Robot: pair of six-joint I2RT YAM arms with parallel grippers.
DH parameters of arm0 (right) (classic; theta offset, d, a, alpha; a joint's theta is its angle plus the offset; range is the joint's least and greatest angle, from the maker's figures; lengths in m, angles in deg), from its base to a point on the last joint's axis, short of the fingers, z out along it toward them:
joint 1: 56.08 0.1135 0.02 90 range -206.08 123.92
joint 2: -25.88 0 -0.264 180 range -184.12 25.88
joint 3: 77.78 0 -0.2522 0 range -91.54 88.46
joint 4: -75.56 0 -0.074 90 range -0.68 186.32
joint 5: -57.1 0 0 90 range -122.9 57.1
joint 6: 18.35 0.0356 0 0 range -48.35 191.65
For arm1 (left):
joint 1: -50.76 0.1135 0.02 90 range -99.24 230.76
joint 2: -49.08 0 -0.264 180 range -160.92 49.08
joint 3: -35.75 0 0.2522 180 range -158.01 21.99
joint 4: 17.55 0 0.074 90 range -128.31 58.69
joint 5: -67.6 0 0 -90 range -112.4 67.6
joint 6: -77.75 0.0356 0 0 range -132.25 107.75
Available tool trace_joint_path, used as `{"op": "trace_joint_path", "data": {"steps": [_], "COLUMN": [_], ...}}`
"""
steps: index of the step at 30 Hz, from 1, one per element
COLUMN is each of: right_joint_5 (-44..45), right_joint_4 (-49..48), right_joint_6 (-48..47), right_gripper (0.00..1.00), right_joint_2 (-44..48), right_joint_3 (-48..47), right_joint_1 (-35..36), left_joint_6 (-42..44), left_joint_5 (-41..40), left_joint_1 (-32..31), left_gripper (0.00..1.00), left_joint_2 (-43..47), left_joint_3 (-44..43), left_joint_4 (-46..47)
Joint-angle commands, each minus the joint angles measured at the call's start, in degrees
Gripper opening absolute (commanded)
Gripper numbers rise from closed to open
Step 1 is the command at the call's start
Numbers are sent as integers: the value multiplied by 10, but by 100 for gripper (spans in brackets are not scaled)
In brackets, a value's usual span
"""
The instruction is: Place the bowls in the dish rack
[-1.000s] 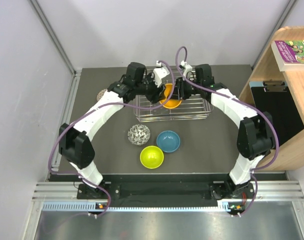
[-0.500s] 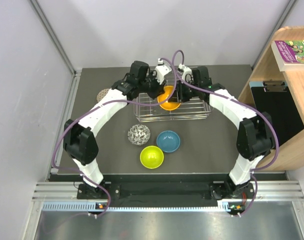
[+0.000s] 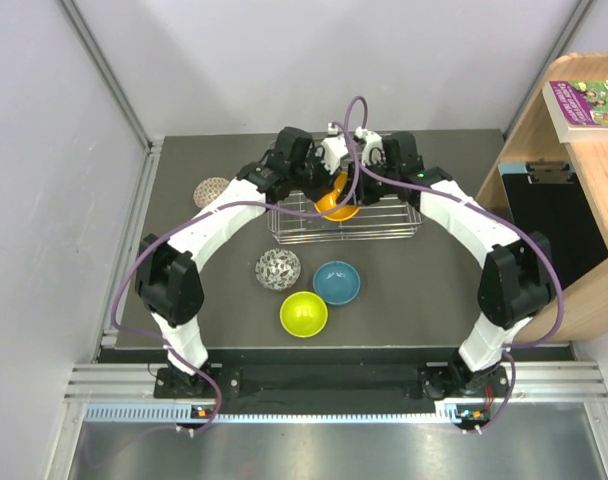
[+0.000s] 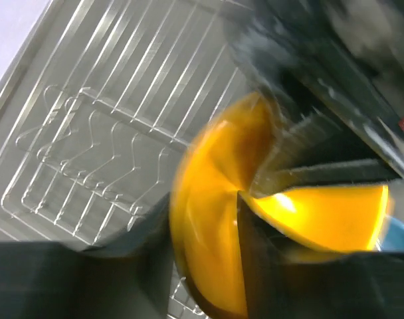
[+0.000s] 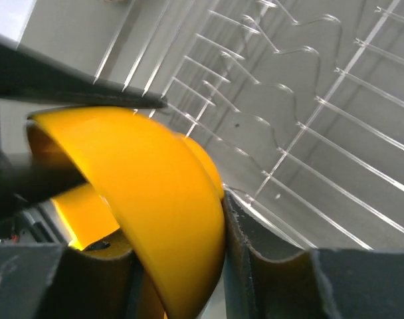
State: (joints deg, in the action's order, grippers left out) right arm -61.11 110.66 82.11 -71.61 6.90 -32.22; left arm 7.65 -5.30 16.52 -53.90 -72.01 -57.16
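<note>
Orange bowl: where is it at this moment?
In the top view, the orange bowl is over the rack's middle, between the left gripper and the right gripper.

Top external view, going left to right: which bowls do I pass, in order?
pinkish bowl → mosaic bowl → lime green bowl → blue bowl. The orange bowl, at the dish rack, lines up with the blue one, so it is left out.
</note>
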Motion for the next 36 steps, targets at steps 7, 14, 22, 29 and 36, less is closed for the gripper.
{"op": "trace_joint_path", "data": {"steps": [7, 14, 22, 29, 36], "right_joint_5": [-9, -20, -48, -88, -240], "right_joint_4": [-56, -57, -58, -50, -70], "right_joint_6": [-7, -9, -8, -13, 5], "right_gripper": [1, 10, 59, 90, 100], "right_joint_2": [56, 58, 56, 50, 36], "right_joint_3": [-44, -49, -53, -62, -53], "right_joint_1": [14, 20, 23, 22, 4], "left_joint_6": [22, 22, 22, 21, 6], "left_joint_5": [-38, -37, -39, -46, -52], "left_joint_1": [-9, -14, -17, -16, -14], "left_gripper": [0, 0, 0, 0, 0], "left_joint_2": [-35, -35, -29, -28, -11], "left_joint_3": [-13, -12, -7, -5, -4], "left_joint_4": [-39, -40, -36, -32, -7]}}
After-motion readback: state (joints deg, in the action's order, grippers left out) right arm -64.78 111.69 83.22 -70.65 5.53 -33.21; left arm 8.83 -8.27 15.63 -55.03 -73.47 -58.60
